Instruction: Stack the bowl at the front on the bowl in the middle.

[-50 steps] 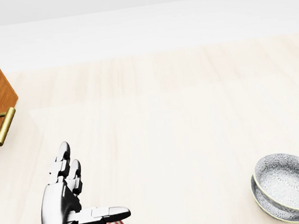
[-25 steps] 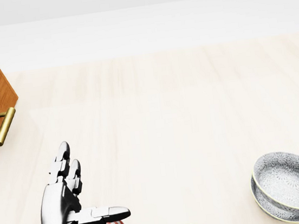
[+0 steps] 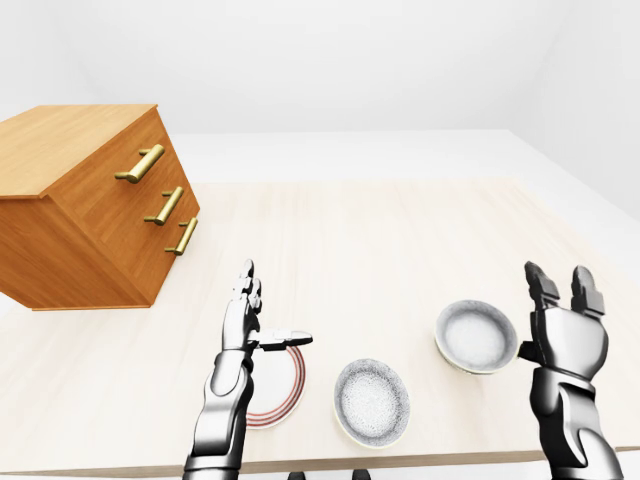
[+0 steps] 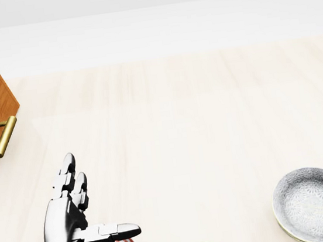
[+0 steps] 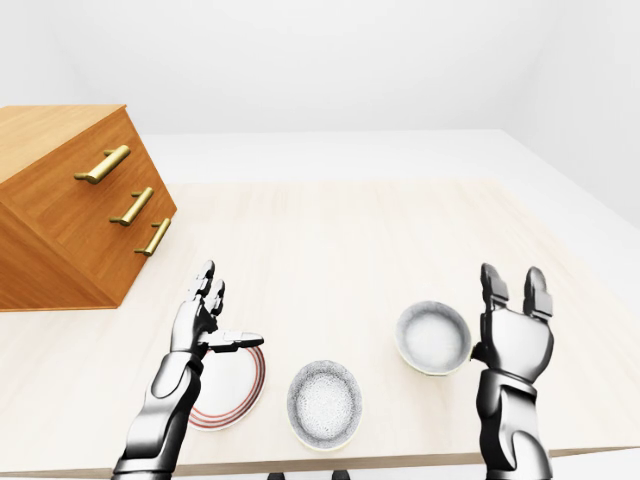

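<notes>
Left-eye view: we find the right hand (image 3: 565,343) open, empty, just beside the right-side bowl (image 3: 476,338); left hand (image 3: 240,332) likewise open. We advise a square rim grip, level lift.

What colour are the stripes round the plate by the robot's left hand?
Red stripes on a white plate, clearest in the right-eye view.
</notes>
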